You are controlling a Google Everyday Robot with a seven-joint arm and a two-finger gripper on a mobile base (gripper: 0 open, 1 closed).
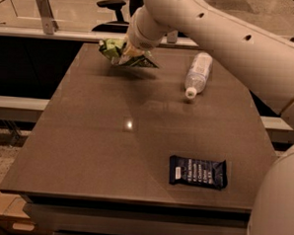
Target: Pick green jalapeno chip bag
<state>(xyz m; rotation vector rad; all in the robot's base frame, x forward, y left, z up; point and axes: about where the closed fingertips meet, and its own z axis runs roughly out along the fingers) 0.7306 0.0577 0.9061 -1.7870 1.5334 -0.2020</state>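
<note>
Big cream-white arm [230, 40] reaches in from upper right, wrist tipped down over the brown tabletop [111, 137] at its far left, tool [126, 53] clamped on the wrinkly green foil chip bag [111, 48].

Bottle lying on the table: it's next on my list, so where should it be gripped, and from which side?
Probably round the middle of the bottle, from straight above, closing across its width: it lies on its side, cap toward the camera, so both long round sides are free. The pincer is over at the green chip bag near the table's far edge.
</note>
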